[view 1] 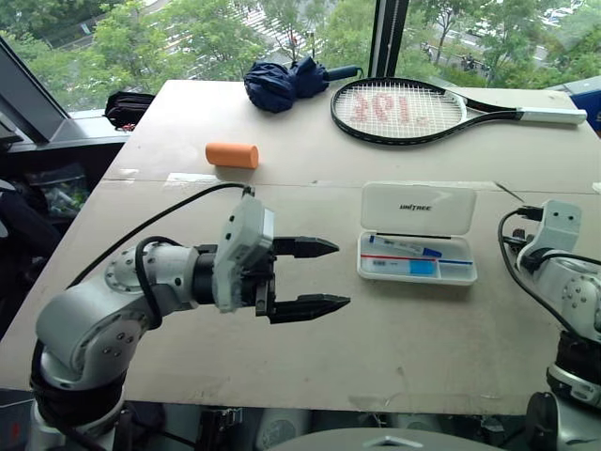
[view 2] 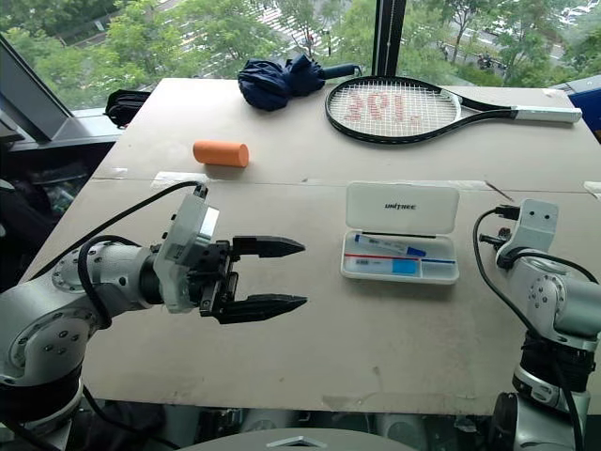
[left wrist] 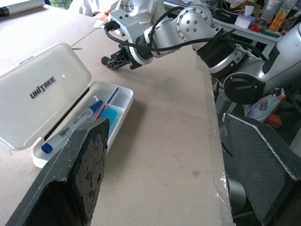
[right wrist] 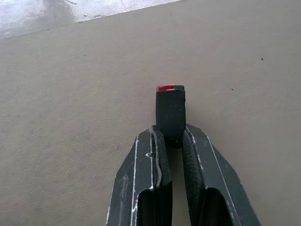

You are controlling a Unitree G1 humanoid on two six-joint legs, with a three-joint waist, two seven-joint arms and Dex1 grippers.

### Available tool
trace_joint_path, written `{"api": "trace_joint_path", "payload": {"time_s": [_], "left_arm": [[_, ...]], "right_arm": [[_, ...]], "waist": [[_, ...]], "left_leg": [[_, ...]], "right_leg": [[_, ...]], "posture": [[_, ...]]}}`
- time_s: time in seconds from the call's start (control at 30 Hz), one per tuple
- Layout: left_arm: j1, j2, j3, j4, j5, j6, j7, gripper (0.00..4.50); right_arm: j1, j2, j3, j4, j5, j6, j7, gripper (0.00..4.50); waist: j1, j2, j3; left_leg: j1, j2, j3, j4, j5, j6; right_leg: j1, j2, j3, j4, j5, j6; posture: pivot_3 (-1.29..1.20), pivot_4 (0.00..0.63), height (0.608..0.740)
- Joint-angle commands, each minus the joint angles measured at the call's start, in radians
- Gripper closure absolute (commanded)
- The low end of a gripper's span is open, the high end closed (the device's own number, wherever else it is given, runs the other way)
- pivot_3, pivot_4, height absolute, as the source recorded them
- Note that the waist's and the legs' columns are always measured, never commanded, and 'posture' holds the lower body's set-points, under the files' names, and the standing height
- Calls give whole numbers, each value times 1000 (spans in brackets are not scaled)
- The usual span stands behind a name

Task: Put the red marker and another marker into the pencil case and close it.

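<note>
Nearest me, the left end effector [view 1: 310, 277] hovers over the bench [view 1: 394, 348], pointing across toward the pencil case, its two black fingers spread apart and empty. Off at the right edge, the right end effector [right wrist: 170, 141] has its fingers pinched together on the end of a dark marker [right wrist: 170, 110] with a red tip, held just above the bare bench top. To my eye that marker is light, stiff and a bit slick, so a squeeze across the barrel nearer its middle would stop it swivelling.

Further in, the pencil case [view 1: 418, 244] lies open, its white lid tipped back, a blue-capped marker [left wrist: 70, 129] already lying in the tray. The case looks like thin, light plastic that could skate if nudged; I'd press the lid down near its front edge.

Beyond sit an orange cylinder [view 1: 231, 155], a folded umbrella [view 1: 282, 83] and a tennis racket [view 1: 404, 110].
</note>
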Motion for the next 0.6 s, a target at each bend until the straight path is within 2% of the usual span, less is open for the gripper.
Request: {"api": "trace_joint_path", "payload": {"time_s": [0.03, 0.1, 0.17, 0.23, 0.27, 0.33, 0.4, 0.5, 0.6], "left_arm": [[-17, 20, -5, -15, -27, -24, 24, 583], [-13, 29, -8, -21, -30, -27, 35, 583], [31, -2, 7, -33, -24, -90, 30, 583], [73, 37, 19, -41, -24, -108, -11, 583], [84, 57, 32, -32, -50, -106, -33, 583], [104, 86, 58, -15, -89, -103, -61, 583], [139, 123, 75, -5, -101, -107, -105, 583], [158, 151, 72, -5, -105, -117, -113, 583], [147, 155, 74, -32, -151, -101, -67, 583]], "right_arm": [[50, -73, -1, -66, 19, -47, 127, 4469], [81, -102, -5, -106, 71, -95, 240, 4469], [215, -305, 50, -212, 105, -264, 594, 4469], [313, -466, 80, -271, 131, -372, 857, 4469], [345, -528, 89, -276, 135, -421, 944, 4469], [374, -622, 116, -265, 129, -511, 1088, 4469], [349, -694, 168, -237, 133, -573, 1221, 4469], [269, -717, 253, -170, 115, -659, 1322, 4469], [185, -712, 367, -69, 23, -756, 1376, 4469]], "waist": [[0, 0, 0], [0, 0, 0], [-2, 4, 2], [-5, 12, 6], [-10, 9, 5], [-22, 2, 5], [-29, 1, 5], [-25, 1, 5], [-16, 0, 6]], "left_leg": [[0, 0, 0, 0, 0, 0], [0, 0, 0, -1, 0, 0], [0, 0, 0, -1, 0, 0], [-1, 1, 1, -1, 0, 0], [1, 1, 3, -2, -1, 1], [2, 3, 2, -1, -1, 2], [3, 5, 2, -1, -1, 2], [4, 7, 4, -1, -1, 2], [3, 6, 4, -1, -1, 2]], "right_leg": [[0, 0, 0, 0, 0, 0], [0, 0, 0, 0, 0, 0], [0, 0, 0, -1, 0, 0], [0, 0, 1, -2, 0, 0], [0, -2, 3, -2, -1, 2], [1, 1, 2, -1, -1, 2], [1, 4, 3, -1, -1, 1], [1, 4, 4, -1, -1, 1], [1, 3, 4, -2, -1, 1]], "posture": [[0, 150, 732], [0, 150, 732], [0, 150, 732], [0, 150, 732], [0, 150, 732], [0, 150, 732], [0, 150, 732], [0, 150, 732], [0, 150, 732]]}}
